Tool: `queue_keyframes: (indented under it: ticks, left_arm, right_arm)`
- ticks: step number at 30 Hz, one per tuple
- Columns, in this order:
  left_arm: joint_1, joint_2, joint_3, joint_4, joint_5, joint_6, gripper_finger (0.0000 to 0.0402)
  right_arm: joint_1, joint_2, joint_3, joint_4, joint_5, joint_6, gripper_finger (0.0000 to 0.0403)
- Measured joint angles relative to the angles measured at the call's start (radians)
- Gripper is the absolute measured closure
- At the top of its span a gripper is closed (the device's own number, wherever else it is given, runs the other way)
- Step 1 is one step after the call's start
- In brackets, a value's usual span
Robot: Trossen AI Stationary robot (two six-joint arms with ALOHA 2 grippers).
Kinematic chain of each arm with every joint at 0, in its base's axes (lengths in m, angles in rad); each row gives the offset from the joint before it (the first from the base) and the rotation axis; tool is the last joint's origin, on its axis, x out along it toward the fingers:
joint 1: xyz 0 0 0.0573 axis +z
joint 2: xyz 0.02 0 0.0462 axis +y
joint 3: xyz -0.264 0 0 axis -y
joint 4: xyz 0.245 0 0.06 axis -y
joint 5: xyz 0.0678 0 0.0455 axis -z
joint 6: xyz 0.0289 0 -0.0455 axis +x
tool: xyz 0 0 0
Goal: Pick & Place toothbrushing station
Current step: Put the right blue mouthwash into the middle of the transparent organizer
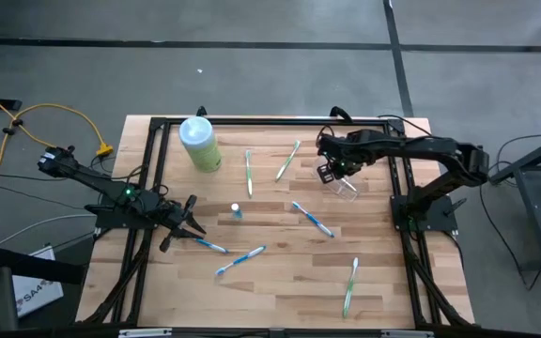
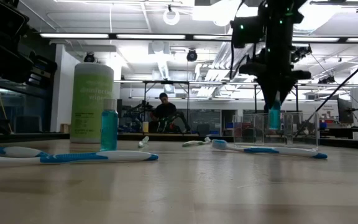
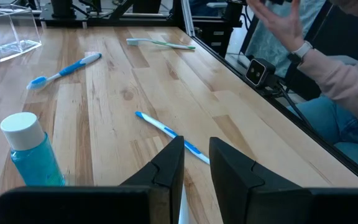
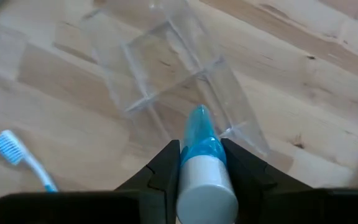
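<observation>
**Blue tube poised over the clear holder**

While the right gripper (image 4: 201, 163) hangs above the far right part of the table, its fingers are clamped on a small blue tube with a white cap (image 4: 202, 163), tip aimed down. Directly beneath that tip sits the toothbrushing station (image 4: 173, 93), a clear, colourless box-like holder with inner dividers, standing on its base with its mouth up. Its long axis runs level along the table; the low view shows it wider than tall (image 2: 279, 129). That view shows the tube tip (image 2: 274, 116) level with the holder's walls, though not whether it is inside; the overhead view only gives a faint glint there (image 1: 344, 186).

Further from that gripper, toothbrushes lie scattered on the pale wooden table (image 1: 280, 282), and a small blue bottle (image 1: 236, 211) stands mid-table, a large pale-green bottle (image 1: 199, 143) behind it. Over at the left edge, the left gripper (image 3: 194, 163) waits low, fingers slightly apart, nothing between them. Beyond the table edge, a person's raised hand (image 3: 283, 25) shows in the left wrist view.
</observation>
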Motion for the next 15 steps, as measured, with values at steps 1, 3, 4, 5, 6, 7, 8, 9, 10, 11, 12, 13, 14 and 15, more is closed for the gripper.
queue_keyframes:
  ticks: [1, 3, 4, 5, 6, 7, 8, 9, 10, 11, 12, 13, 14, 15]
  left_arm:
    - [0.0, 0.0, 0.0, 0.0, 0.0, 0.0, 0.033]
    - [0.0, 0.0, 0.0, 0.0, 0.0, 0.0, 0.033]
    - [0.0, 0.0, 0.0, 0.0, 0.0, 0.0, 0.033]
    - [0.0, 0.0, 0.0, 0.0, 0.0, 0.0, 0.033]
    - [0.0, 0.0, 0.0, 0.0, 0.0, 0.0, 0.033]
    - [0.0, 0.0, 0.0, 0.0, 0.0, 0.0, 0.033]
    - [0.0, 0.0, 0.0, 0.0, 0.0, 0.0, 0.033]
    - [0.0, 0.0, 0.0, 0.0, 0.0, 0.0, 0.033]
    - [0.0, 0.0, 0.0, 0.0, 0.0, 0.0, 0.033]
    - [0.0, 0.0, 0.0, 0.0, 0.0, 0.0, 0.033]
    - [0.0, 0.0, 0.0, 0.0, 0.0, 0.0, 0.033]
    - [0.0, 0.0, 0.0, 0.0, 0.0, 0.0, 0.033]
    - [0.0, 0.0, 0.0, 0.0, 0.0, 0.0, 0.033]
    - [0.0, 0.0, 0.0, 0.0, 0.0, 0.0, 0.033]
  right_arm:
    - [-0.005, 0.0, -0.011, 0.014, -0.001, -0.006, 0.0313]
    - [-0.012, 0.0, -0.026, 0.04, -0.008, -0.014, 0.0313]
    - [-0.017, 0.0, -0.031, 0.049, -0.01, -0.016, 0.0313]
    - [-0.023, 0.0, -0.038, 0.055, -0.017, -0.019, 0.0313]
    - [-0.031, 0.0, -0.044, 0.058, -0.028, -0.026, 0.0313]
    - [-0.037, 0.0, -0.049, 0.067, -0.033, -0.032, 0.0313]
    - [-0.044, 0.0, -0.054, 0.074, -0.035, -0.036, 0.0313]
    - [-0.05, 0.0, -0.059, 0.076, -0.042, -0.041, 0.0313]
    - [-0.055, 0.0, -0.064, 0.082, -0.045, -0.043, 0.0313]
    - [-0.059, 0.0, -0.07, 0.092, -0.047, -0.045, 0.0313]
    - [-0.064, 0.0, -0.075, 0.097, -0.052, -0.049, 0.0313]
    - [-0.069, 0.0, -0.082, 0.104, -0.055, -0.052, 0.0313]
    - [-0.074, 0.0, -0.089, 0.107, -0.058, -0.058, 0.0313]
    - [-0.079, 0.0, -0.095, 0.11, -0.062, -0.06, 0.0313]
